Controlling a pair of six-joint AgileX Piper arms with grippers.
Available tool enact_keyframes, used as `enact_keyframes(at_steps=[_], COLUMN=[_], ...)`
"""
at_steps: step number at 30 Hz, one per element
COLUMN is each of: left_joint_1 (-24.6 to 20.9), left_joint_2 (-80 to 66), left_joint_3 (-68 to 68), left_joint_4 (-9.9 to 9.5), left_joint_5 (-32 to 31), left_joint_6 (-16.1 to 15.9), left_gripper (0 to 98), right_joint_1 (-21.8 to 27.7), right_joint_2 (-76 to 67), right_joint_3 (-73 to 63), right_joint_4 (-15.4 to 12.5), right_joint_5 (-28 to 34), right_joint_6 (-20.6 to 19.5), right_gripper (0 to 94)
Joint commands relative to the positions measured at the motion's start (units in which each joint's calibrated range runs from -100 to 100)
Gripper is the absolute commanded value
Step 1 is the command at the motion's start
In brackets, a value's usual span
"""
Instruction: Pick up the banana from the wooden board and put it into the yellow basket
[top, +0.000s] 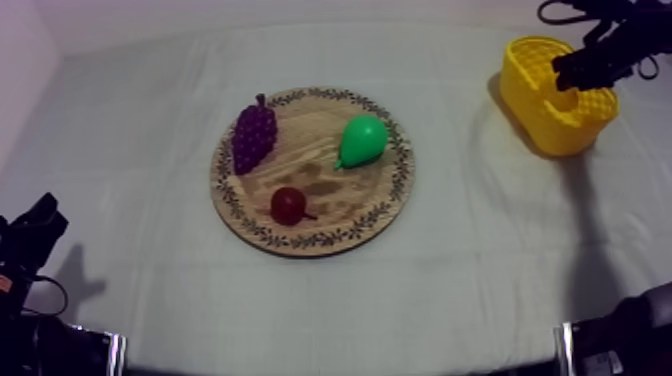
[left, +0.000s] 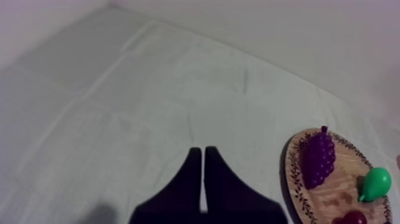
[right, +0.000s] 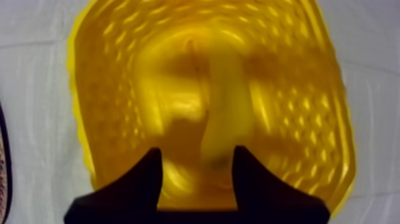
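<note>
Where things sit from the top: wooden board (top: 320, 175) mid-bench (top: 130, 130) with grapes (top: 253, 135), pear (top: 362, 140) and small red fruit (top: 289, 205) on it; yellow basket (top: 545, 125) far right.
Top view, right tool (top: 575, 72): hanging right over the basket's mouth!
Left wrist view: left tool (left: 202, 152), fingers pressed together in a narrow wedge, nothing gripped, over bare bench, board beside it.
Right wrist view: fingers part open, holding nothing; banana (right: 225, 113) lies down inside the basket, beyond the fingertips.

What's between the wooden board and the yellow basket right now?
Nothing: in the top view, the cloth between the wooden board and the yellow basket is bare.
</note>
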Motion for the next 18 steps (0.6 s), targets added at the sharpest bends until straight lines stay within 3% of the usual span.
enact_keyframes(at_steps=[1, 8, 18], left_joint_1=[-0.01, -0.01, -0.01], left_joint_2=[-0.05, -0.05, -0.05], left_joint_3=[-0.01, -0.01, -0.01], left_joint_4=[-0.03, -0.03, -0.03], left_joint_5=[-0.01, -0.01, -0.01], left_joint_6=[0.01, 0.01, 0.01], left_gripper=[0.1, 0.1, 0.1], right_joint_1=[-0.27, -0.77, -0.56], right_joint_2=[-0.64, -6.23, -26.18], right_joint_3=[0.53, 4.62, 17.97], right_joint_4=[0.61, 4.26, 8.1], right_joint_5=[-0.92, -3.7, -6.01], right_joint_6=[-0.87, -6.3, -12.4], right_gripper=[33.1, 6.3, 1.0])
